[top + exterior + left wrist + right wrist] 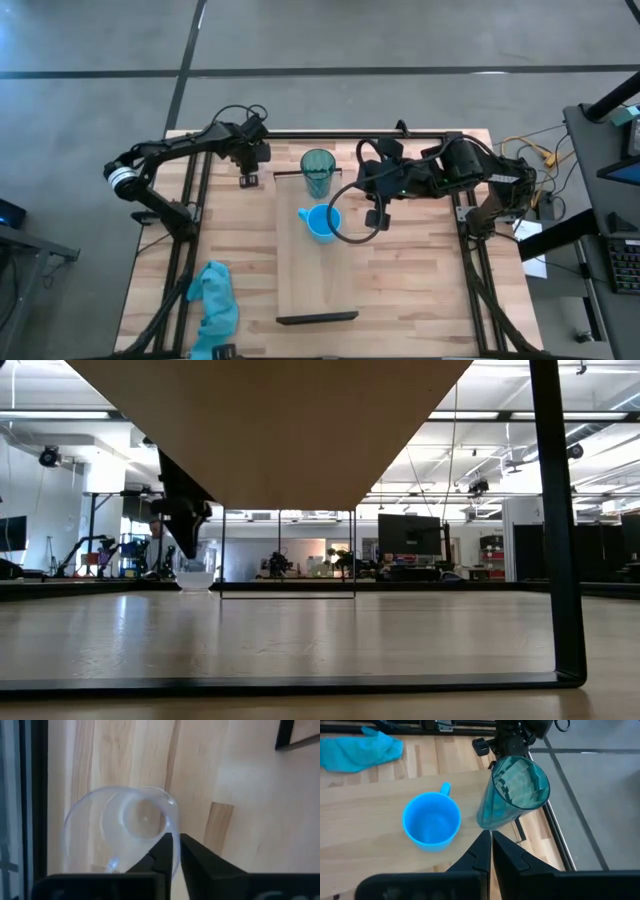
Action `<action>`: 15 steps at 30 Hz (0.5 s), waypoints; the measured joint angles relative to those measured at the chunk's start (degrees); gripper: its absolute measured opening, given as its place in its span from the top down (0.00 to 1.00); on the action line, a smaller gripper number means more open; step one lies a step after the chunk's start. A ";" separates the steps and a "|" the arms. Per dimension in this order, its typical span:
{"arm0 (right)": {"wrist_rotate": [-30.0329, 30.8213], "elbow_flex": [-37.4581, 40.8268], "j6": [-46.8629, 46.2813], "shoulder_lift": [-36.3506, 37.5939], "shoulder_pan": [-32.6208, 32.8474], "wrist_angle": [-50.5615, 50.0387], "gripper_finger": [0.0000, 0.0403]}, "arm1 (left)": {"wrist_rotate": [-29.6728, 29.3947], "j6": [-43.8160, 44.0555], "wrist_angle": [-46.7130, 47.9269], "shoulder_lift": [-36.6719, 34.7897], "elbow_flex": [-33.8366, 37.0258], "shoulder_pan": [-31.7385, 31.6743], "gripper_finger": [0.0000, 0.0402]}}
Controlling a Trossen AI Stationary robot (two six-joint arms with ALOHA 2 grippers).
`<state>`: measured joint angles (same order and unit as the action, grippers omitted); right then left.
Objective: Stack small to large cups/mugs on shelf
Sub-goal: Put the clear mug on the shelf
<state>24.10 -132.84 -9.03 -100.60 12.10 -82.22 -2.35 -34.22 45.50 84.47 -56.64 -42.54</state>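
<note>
The left pincer (175,852) grips the rim of the small clear plastic cup (125,832), which stands on the wooden surface (420,290) just beside the long light wooden shelf (310,275). On the shelf stand the tall translucent teal tumbler (318,172) and the bright blue handled mug (320,223), close together. The right pincer (490,851) hovers near them, its fingers pressed together on nothing
</note>
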 joint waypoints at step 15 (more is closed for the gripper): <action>0.02 0.00 1.53 0.00 0.00 -0.36 0.98 | 0.37 22.32 13.77 -0.90 -7.93 1.71 1.00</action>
<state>24.12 -132.84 -7.51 -100.60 12.10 -82.58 -1.98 -11.90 59.27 83.57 -64.58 -40.83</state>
